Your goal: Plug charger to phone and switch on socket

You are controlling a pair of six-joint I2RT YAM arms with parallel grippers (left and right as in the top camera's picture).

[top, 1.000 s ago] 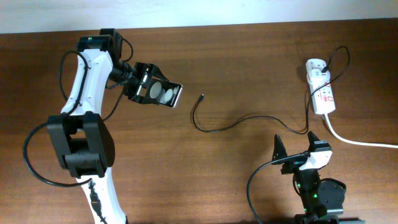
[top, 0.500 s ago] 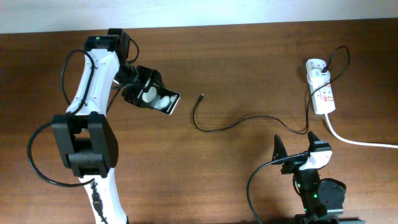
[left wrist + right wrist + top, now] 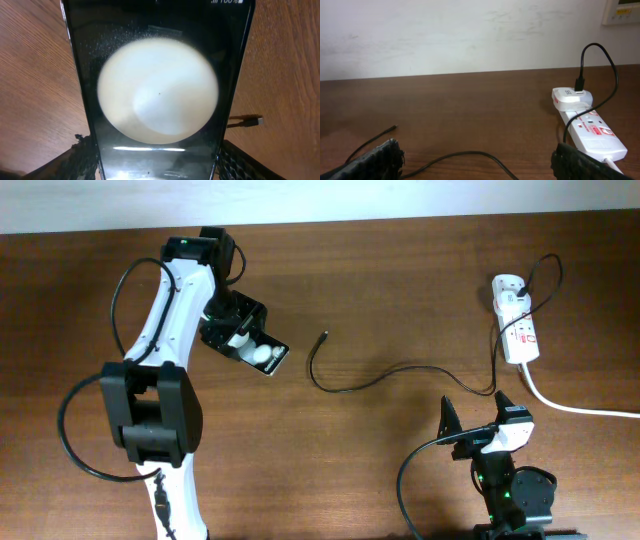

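Observation:
My left gripper (image 3: 240, 337) is shut on the black phone (image 3: 262, 353), which tilts toward the table's middle; in the left wrist view the phone (image 3: 157, 95) fills the frame between my fingers. The charger's thin black cable (image 3: 365, 384) lies on the table, its plug tip (image 3: 324, 336) to the right of the phone and apart from it; the tip also shows in the left wrist view (image 3: 254, 120). The cable runs to the white adapter (image 3: 508, 286) in the white socket strip (image 3: 520, 326). My right gripper (image 3: 478, 420) is open and empty near the front edge.
A thick white cord (image 3: 575, 407) leaves the socket strip toward the right edge. The right wrist view shows the strip (image 3: 592, 135), the adapter (image 3: 571, 98) and a white wall behind the table.
My left arm has swung right and nearer, turning the phone so its free end points down-right. The right arm and the cable have not moved.

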